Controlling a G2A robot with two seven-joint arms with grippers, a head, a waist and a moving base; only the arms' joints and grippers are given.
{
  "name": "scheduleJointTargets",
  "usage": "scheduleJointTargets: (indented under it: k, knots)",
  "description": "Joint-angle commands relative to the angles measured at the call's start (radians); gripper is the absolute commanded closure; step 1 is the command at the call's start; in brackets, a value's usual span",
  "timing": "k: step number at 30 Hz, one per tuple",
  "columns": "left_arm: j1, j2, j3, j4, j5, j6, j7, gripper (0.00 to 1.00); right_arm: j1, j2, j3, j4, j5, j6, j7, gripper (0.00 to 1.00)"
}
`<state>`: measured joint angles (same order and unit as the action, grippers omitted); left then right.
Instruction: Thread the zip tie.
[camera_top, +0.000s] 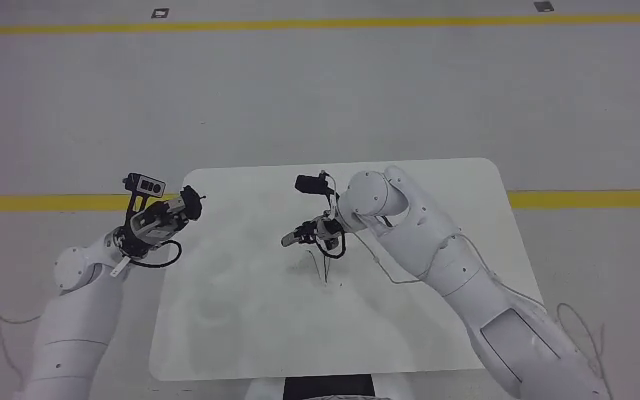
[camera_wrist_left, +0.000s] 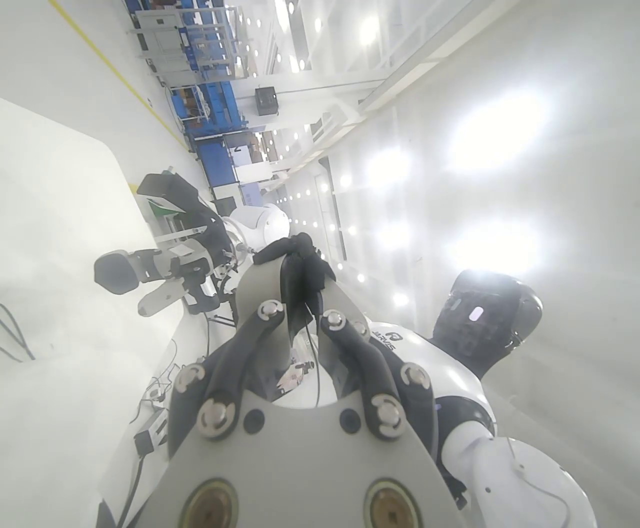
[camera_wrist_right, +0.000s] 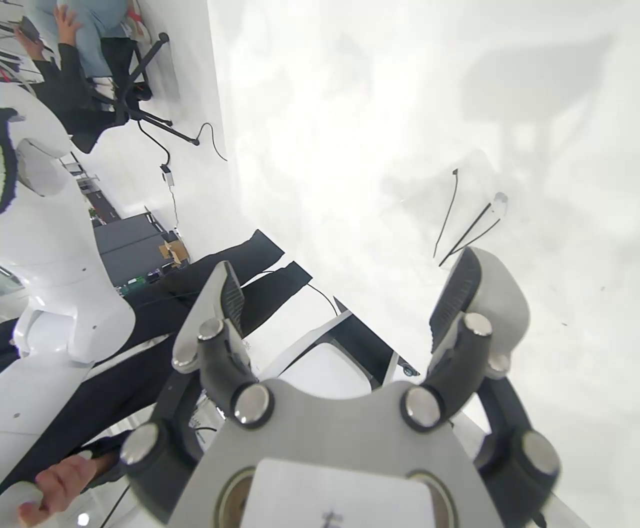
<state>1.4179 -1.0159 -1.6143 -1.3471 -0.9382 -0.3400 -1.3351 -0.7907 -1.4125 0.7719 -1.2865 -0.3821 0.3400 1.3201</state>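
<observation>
My left gripper (camera_wrist_left: 300, 247) is held up over the table's left edge (camera_top: 190, 205), its black pads pressed together. A thin black zip tie (camera_wrist_left: 316, 360) hangs from between them. My right gripper (camera_wrist_right: 345, 272) is open with nothing between its fingers, well above the middle of the white table (camera_top: 300, 238). Just beyond its fingertips, loose black zip ties (camera_wrist_right: 448, 212) lie on the table on what looks like a clear plastic bag (camera_wrist_right: 492, 172). In the top view they show as thin dark lines (camera_top: 320, 264) beside the right gripper. The left wrist view also shows the open right gripper (camera_wrist_left: 145, 285).
The white table (camera_top: 420, 320) has rounded corners, with bare surface to the front and right. Grey floor with yellow lines (camera_top: 320, 24) surrounds it. Cables (camera_wrist_right: 172, 165) and an office chair base (camera_wrist_right: 150, 107) stand on the floor past the table's edge.
</observation>
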Motion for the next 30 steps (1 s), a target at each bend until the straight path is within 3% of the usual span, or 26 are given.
scheduleJointTargets:
  k: [1, 14, 20, 30]
  knots:
    - [0.000, 0.000, 0.000, 0.000, 0.000, 0.000, 0.000, 1.00, 0.000, 0.000, 0.000, 0.000, 0.000, 0.000, 0.000, 0.00]
    - [0.000, 0.000, 0.000, 0.000, 0.000, 0.000, 0.000, 1.00, -0.008, 0.000, -0.001, 0.002, 0.001, -0.003, -0.014, 0.00]
    - [0.000, 0.000, 0.000, 0.000, 0.000, 0.000, 0.000, 1.00, -0.004, -0.004, -0.047, 0.004, -0.041, 0.000, 0.010, 0.00]
    - [0.000, 0.000, 0.000, 0.000, 0.000, 0.000, 0.000, 1.00, 0.035, -0.037, -0.142, 0.120, -0.036, -0.018, 0.032, 0.00]
